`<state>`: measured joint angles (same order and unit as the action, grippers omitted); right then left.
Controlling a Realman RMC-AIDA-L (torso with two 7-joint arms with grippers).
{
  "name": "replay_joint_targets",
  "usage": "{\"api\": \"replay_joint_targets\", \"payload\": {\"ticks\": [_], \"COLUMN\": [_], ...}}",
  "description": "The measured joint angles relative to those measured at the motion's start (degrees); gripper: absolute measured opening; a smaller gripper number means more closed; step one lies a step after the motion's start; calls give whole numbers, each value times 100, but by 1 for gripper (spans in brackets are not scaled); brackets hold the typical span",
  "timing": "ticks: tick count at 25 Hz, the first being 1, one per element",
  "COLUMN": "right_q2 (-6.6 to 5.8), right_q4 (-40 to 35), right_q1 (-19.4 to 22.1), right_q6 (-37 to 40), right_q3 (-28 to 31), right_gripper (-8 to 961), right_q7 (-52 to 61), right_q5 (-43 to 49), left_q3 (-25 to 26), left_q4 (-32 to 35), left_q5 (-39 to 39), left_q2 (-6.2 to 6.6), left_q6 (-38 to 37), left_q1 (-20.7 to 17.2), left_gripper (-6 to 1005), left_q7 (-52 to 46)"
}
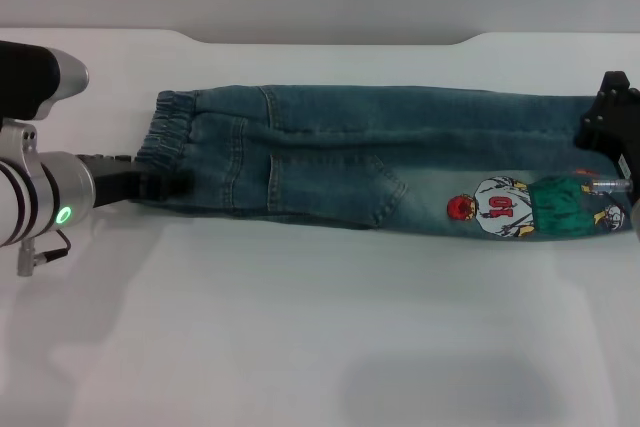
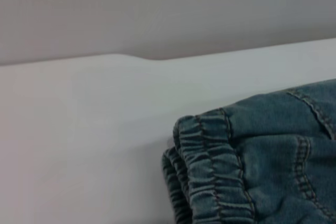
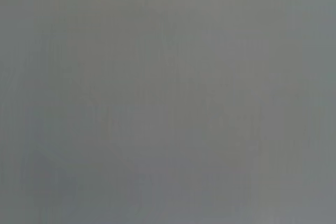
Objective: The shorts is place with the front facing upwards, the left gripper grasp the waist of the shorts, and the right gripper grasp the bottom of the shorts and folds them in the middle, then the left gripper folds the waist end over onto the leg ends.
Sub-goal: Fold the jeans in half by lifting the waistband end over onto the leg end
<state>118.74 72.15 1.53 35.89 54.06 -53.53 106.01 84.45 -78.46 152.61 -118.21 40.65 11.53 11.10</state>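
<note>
White desk [image 1: 300, 347] carries the shorts [image 1: 380, 162], already folded lengthwise. Left pincer [image 1: 150, 187] is clenched on the waist end [image 1: 165, 142]; right pincer [image 1: 610, 132] sits at the leg ends, grip unclear. Next, I judge: carry the waist over to the hems.

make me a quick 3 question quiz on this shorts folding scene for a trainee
1. True or false: the shorts are already folded lengthwise, with the cartoon figure print facing up.
2. Which end does the left gripper meet? A) leg ends B) waist end C) middle
3. Fill in: the right gripper sits at the ____ of the shorts.

Key
1. True.
2. B: it is at the gathered waist end, on the robot's left of the table.
3. Bottom, by the leg ends.
</note>
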Motion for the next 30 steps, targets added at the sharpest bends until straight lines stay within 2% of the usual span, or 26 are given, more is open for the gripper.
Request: {"api": "replay_joint_targets", "payload": {"ticks": [12,13,16,21,27,30], "right_q2": [-12,-14,-18,-26,-27,-27], "right_q4": [4,10,78,206,215,215], "right_q1": [-3,-3,20,85,103,95], "right_q6": [6,6,6,6,6,6], "right_q3": [7,8,9,9,11,16], "right_gripper": [-2,-2,-2,-2,-1,-1], "right_q7": [0,-1,-29,-72,-76,-77], "right_q5": [10,10,14,25,25,25], "left_q3": [6,15,32,-2,-7,-8], "left_q4": [235,454,579,562,551,487], "left_q5": [31,15,-7,-6,10,6], "left_q2": [0,0,4,14,3,4], "left_q6": [145,157,179,178,214,241], "left_q1": [190,319,388,372,384,372], "left_gripper": [802,797,782,756,492,399], "left_q7": [-43,-49,-82,-69,-103,-106]}}
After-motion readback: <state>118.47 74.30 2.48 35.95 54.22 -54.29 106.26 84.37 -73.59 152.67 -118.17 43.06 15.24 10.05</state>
